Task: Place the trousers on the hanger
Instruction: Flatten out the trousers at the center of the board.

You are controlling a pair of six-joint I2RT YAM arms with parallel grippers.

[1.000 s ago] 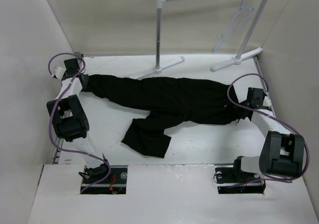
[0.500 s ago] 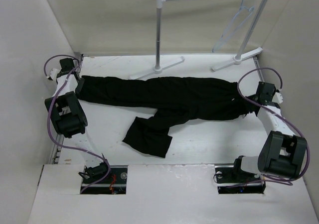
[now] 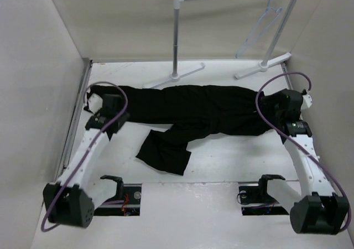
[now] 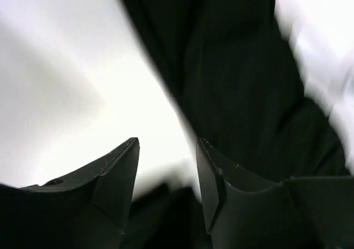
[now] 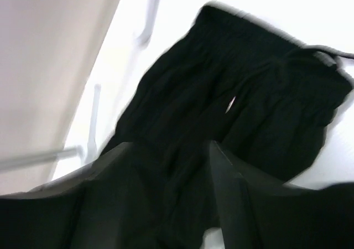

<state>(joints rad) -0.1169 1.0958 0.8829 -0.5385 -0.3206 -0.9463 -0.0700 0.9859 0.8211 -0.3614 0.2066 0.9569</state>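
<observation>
Top view, your trousers [image 3: 193, 108] spread flat just in front of the rack [image 3: 176, 33], hanger [image 3: 260, 30] hanging at the rack's right end, left gripper [image 3: 112, 107] and right gripper [image 3: 278, 103] at the cloth's ends, left wrist, jaws parted, empty, right wrist, jaws wide, empty over the waistband.

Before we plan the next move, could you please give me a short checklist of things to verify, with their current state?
1. Left gripper open and empty: ok.
2. Right gripper open and empty: ok.
3. Trousers lying straight on the table: not ok, one leg angles toward the near edge.
4. Hanger hanging on the rack: ok.
5. Trousers on hanger: not ok.
</observation>
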